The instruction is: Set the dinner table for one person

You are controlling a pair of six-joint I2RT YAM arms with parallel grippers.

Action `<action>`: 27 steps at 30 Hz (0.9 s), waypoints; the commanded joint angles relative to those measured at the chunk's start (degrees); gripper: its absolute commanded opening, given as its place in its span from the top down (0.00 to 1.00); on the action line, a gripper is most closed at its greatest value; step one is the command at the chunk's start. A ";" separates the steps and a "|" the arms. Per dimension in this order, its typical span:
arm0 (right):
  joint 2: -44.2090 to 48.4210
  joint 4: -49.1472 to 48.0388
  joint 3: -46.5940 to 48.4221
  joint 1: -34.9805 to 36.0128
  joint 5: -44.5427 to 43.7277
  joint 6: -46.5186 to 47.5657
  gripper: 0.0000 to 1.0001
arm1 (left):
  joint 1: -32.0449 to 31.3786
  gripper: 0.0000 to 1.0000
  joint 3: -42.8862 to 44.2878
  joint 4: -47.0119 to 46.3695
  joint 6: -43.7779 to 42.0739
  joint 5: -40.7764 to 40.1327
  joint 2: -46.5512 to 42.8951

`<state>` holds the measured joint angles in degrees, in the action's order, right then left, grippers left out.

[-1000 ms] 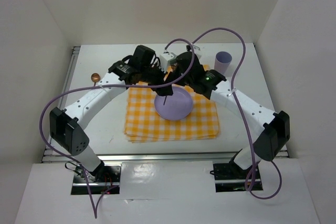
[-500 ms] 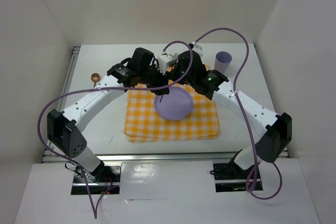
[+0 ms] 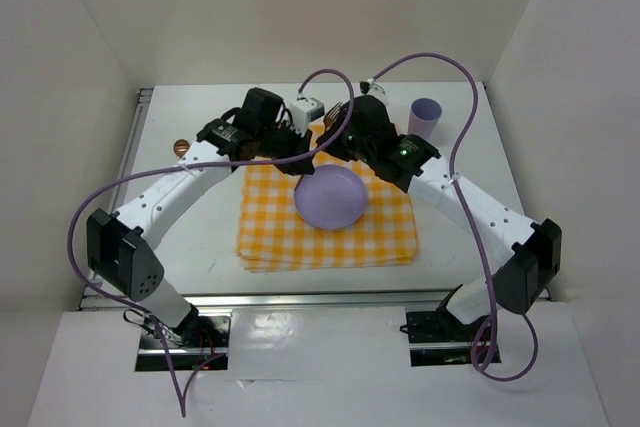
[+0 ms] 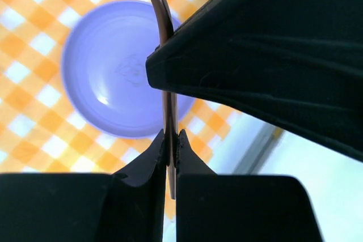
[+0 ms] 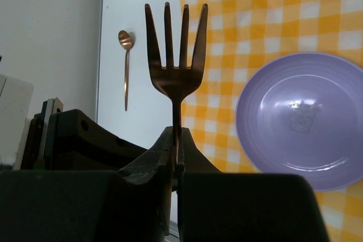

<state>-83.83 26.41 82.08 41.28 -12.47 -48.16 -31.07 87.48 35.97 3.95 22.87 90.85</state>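
A copper fork is held in the air between both arms, above the far edge of the purple plate. My right gripper is shut on its neck, just below the tines. My left gripper is shut on the thin handle, whose tip pokes out behind the jaws. In the top view the two grippers meet over the yellow-and-white checked cloth, which lies on the white dinner table. A copper spoon lies on the table left of the cloth.
A purple cup stands at the back right of the table. A metal rail runs along the left edge. White walls close in on three sides. The right gripper's black body fills the upper right of the left wrist view.
My left gripper has closed on the fork's handle. Both grippers and the fork have shifted a little toward the far side, off the plate's middle.
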 commanded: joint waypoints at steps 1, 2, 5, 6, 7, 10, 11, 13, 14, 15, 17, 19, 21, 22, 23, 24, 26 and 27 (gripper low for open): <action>-1.68 -4.18 2.38 0.65 1.66 1.48 0.93 | 3.98 1.00 -1.69 -0.54 4.48 10.07 -2.17; -1.69 -3.66 3.08 0.65 2.18 2.10 0.87 | 5.22 1.00 -3.01 -1.33 6.75 14.09 -2.69; -2.92 -3.65 3.70 0.65 2.80 2.63 0.72 | 10.31 1.00 -6.43 -4.22 11.41 21.91 -3.22; -2.92 -3.65 3.70 0.65 2.80 2.63 0.66 | 11.63 1.00 -7.23 -4.93 12.39 23.52 -3.22; -2.92 -3.65 3.70 0.65 2.80 2.63 0.53 | 12.86 1.00 -8.02 -5.55 13.36 25.01 -3.22; -2.92 -3.65 4.22 0.65 2.80 3.86 0.39 | 18.92 1.00 -11.62 -8.10 17.14 29.50 -3.22; -2.92 -3.13 4.83 0.65 2.28 5.17 0.39 | 19.98 1.00 -13.98 -8.89 18.11 30.38 -3.22; -2.92 -1.64 5.54 0.65 1.75 5.88 0.39 | 23.05 1.00 -16.63 -10.55 20.74 32.67 -2.61; -2.92 -1.63 5.54 0.65 1.75 6.58 0.39 | 23.94 1.00 -20.04 -11.17 23.10 33.37 -2.08; -2.92 -1.11 5.54 0.65 1.14 6.59 0.39 | 24.65 1.00 -21.98 -12.05 24.60 34.86 -1.47; -1.78 -1.10 5.54 0.65 1.13 7.20 0.39 | 26.14 1.00 -25.68 -15.74 27.16 36.53 -0.51; -1.77 -1.10 4.41 0.65 1.13 7.91 0.39 | 26.84 1.00 -29.82 -18.29 30.67 37.24 1.69; -1.25 -0.40 4.40 0.65 0.34 8.43 0.39 | 27.64 1.00 -30.62 -21.10 32.00 36.72 3.45; -1.25 0.21 3.79 0.65 -0.27 8.44 0.39 | 27.64 1.00 -30.62 -21.11 32.00 36.72 5.72; -0.72 0.74 3.79 0.65 -0.27 8.44 0.39 | 27.64 1.00 -29.92 -21.11 32.00 36.72 7.14; -0.72 0.74 3.79 0.65 -0.27 8.44 0.39 | 27.64 1.00 -28.96 -19.63 31.48 36.72 8.54; -0.20 0.74 3.26 0.65 -0.89 8.96 0.39 | 27.64 1.00 -26.14 -18.22 30.69 35.93 12.40; -0.19 0.74 2.74 0.65 -0.89 8.96 0.39 | 27.64 1.00 -25.18 -17.69 30.68 35.40 13.64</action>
<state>-86.78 26.65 85.01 41.50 -11.57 -40.66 -3.77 58.28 20.08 33.95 56.14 101.93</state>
